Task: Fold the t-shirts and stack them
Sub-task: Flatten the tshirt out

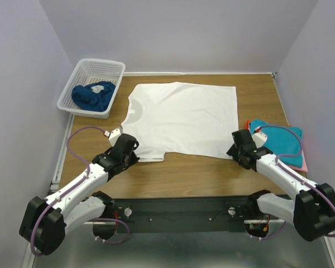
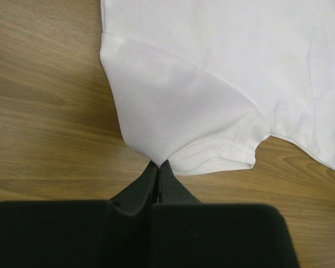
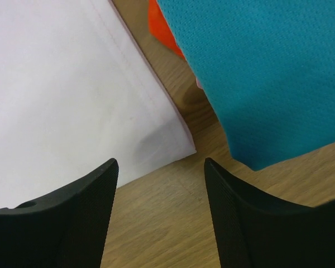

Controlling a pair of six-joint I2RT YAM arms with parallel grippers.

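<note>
From above, we see the soft, round-necked white t-shirt [image 1: 184, 117] spread flat on the brown wooden table [image 1: 190, 173]. It lies between the white plastic lattice basket [image 1: 100, 60], which holds a crumpled dark blue t-shirt [image 1: 92, 96], and a folded teal t-shirt [image 1: 282, 142] at the right edge. The left gripper [image 1: 127, 146] sits at the near sleeve, the right gripper [image 1: 238, 148] at the near hem corner.

At the left wrist, the left gripper [image 2: 159, 166] is clenched on the sleeve's tip, the cloth drawn to a point there.

At the right wrist, the right gripper [image 3: 159, 164] stands released, its jaws straddling the white t-shirt [image 3: 72, 84] at its corner. The teal t-shirt [image 3: 268, 72] lies just beside, over a red-orange t-shirt [image 3: 159, 22].

We judge the pinch should take the hem seam alone, clear of the teal. Both arms should then lift evenly, so the fold line runs straight.
</note>
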